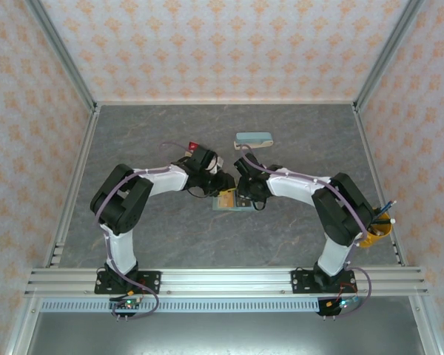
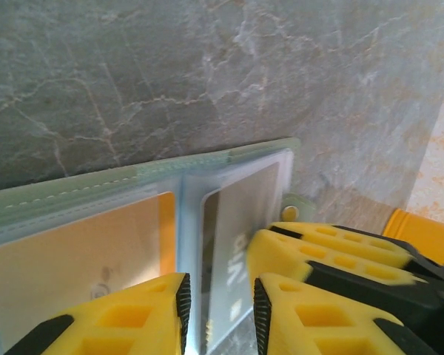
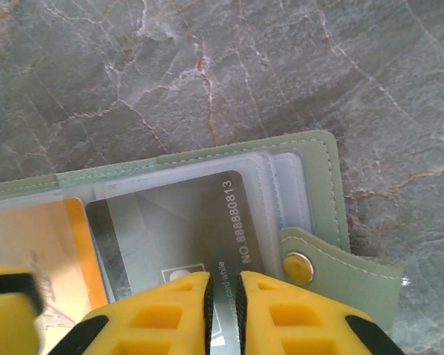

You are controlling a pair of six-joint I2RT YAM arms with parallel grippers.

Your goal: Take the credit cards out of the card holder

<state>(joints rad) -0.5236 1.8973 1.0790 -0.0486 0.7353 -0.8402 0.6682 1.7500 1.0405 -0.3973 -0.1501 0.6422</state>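
Over the card holder (image 1: pixel 233 201), the left arm (image 1: pixel 159 181) and right arm (image 1: pixel 296 183) bend inward, wrists meeting. Left wrist: the left gripper (image 2: pixel 218 310) straddles its fold, fingers slightly parted, grip unclear; it should pin the holder. Right wrist: the right gripper (image 3: pixel 223 307) is over the dark grey card (image 3: pixel 170 229), not yet out; pull straight along the sleeve.

Soft matt card holder (image 3: pixel 330 185), glossy plastic sleeves (image 3: pixel 283 177), metal snap (image 3: pixel 298 267)
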